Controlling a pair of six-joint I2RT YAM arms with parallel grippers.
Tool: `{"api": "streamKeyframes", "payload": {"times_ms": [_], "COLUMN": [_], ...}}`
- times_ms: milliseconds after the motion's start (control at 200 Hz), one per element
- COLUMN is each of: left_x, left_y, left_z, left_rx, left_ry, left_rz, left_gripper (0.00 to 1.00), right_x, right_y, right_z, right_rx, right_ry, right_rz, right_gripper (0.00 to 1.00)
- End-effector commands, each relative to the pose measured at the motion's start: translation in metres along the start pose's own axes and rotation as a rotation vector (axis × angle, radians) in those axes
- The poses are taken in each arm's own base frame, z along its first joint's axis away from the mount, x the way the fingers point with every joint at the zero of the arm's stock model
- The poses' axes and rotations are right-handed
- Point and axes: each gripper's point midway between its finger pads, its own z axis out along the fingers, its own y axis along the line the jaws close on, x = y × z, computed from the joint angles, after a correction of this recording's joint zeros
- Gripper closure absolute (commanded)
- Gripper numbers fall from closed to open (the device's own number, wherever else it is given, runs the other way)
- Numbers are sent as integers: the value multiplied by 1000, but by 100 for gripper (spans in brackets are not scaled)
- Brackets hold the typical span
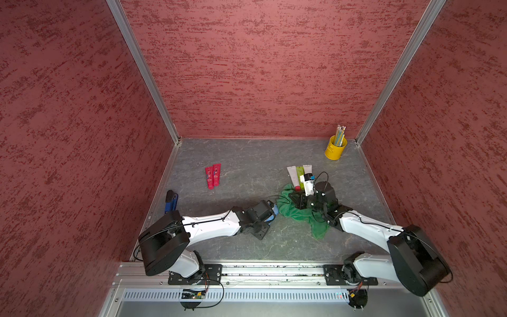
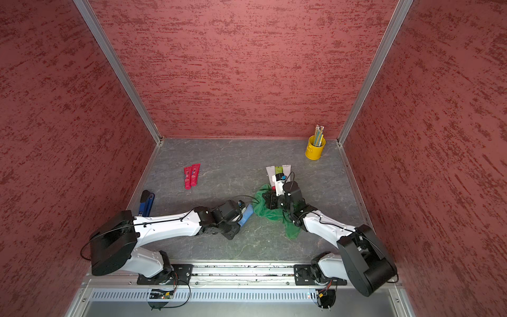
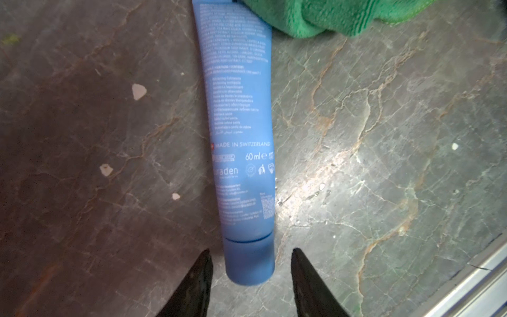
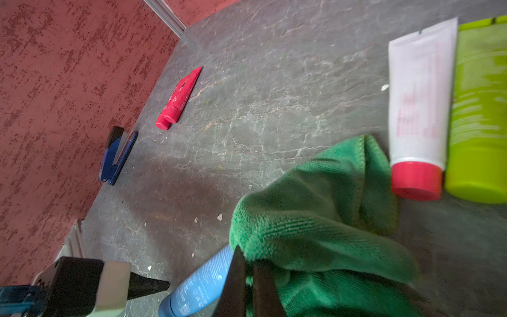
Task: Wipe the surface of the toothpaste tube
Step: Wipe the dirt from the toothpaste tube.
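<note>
My left gripper (image 3: 251,251) is open. Its two black fingers (image 3: 201,274) stand on each side of the cap end of the blue toothpaste tube (image 3: 241,137), and there is a gap on both sides, so I am not touching it. The toothpaste tube lies flat on the desk (image 3: 384,137). Its far flat end goes under the green cloth (image 3: 329,13) and also runs off the edge of the left wrist view, so I cannot see where it stops. The small print on it is too blurry to read.

My right gripper (image 4: 248,263) is pinched tight on the green cloth. The cloth bunches up around the fingers and hides their tips. In the right wrist view the tube's cap is cut off at the edge.

In both top views my left wrist covers most of the tube, and only a bit of blue (image 1: 271,216) peeks out. My right gripper shows on the green cloth there.

A white tube with a red cap (image 4: 419,96) lies touching a lime tube (image 4: 480,109), which is partly cut off. Two red tubes (image 1: 213,175) lie well apart from them.
</note>
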Motion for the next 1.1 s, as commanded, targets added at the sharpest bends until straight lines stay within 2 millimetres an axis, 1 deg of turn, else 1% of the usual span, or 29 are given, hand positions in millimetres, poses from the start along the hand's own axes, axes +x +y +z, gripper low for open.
{"api": "streamKeyframes", "payload": {"times_ms": [0, 65, 190, 261, 346, 376, 491, 536, 641, 746, 892, 982, 1007, 1017, 1052, 1097], "left_x": [9, 8, 8, 8, 6, 6, 4, 2, -4, -7, -7, -7, -7, -7, -9, -9], "left_y": [6, 6, 4, 2, 0, 1, 1, 1, 2, 2, 3, 4, 5, 5, 7, 9], "left_z": [7, 8, 13, 15, 15, 14, 12, 11, 7, 9, 13, 13, 13, 13, 13, 12], "left_rx": [-32, -31, -33, -32, -34, -35, -35, -38, -44, -42, -44, -43, -42, -42, -49, -55], "left_ry": [11, 12, 33, 37, 35, 33, 22, 13, -10, -10, 5, 3, 1, 1, -4, -7], "left_rz": [2, 5, 15, 27, 33, 34, 41, 42, 49, 58, 58, 54, 50, 49, 43, 37], "left_gripper": [53, 54, 56, 59, 66, 68, 72, 73, 75, 76, 78, 80, 80, 80, 81, 82], "right_x": [-15, -13, -10, -5, 5, 15, 35, 42, 67, 93, 119, 134, 139, 140, 146, 152], "right_y": [28, 33, 33, 31, 29, 21, 6, 5, 7, 13, 29, 49, 59, 59, 74, 86], "right_z": [4, 6, 9, 14, 25, 33, 47, 50, 56, 61, 60, 55, 53, 53, 50, 48], "right_rx": [-134, -157, -152, -152, -139, -112, -47, -42, -49, -56, -111, -196, -230, -233, -291, -338], "right_ry": [-9, 4, 21, 54, 108, 146, 219, 245, 313, 373, 430, 463, 475, 477, 496, 516], "right_rz": [-24, -26, -27, -24, -27, -19, -5, 4, 32, 38, 76, 113, 121, 123, 132, 141], "right_gripper": [100, 100, 100, 100, 100, 100, 100, 100, 100, 100, 100, 100, 100, 100, 100, 100]}}
